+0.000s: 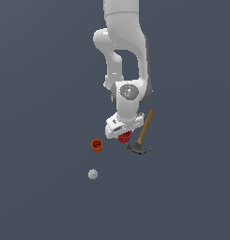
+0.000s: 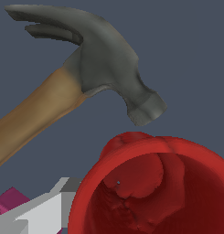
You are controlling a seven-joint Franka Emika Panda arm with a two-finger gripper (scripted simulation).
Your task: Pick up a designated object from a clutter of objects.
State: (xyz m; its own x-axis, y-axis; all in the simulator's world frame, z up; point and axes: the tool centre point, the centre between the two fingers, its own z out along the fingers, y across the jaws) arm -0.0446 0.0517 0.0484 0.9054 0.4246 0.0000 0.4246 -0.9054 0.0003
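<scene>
Now my gripper (image 1: 122, 132) sits low over the red cup (image 1: 125, 137), hammer (image 1: 143, 133) at its three o'clock; grip unclear, lifting remains.

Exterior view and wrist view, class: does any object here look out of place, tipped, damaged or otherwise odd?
Nothing looks spilled or broken. The hammer lies flat, its head beside the red cup, which sits partly hidden under the gripper. The orange cup and grey-white ball stand apart. A pink piece is only partly visible.
</scene>
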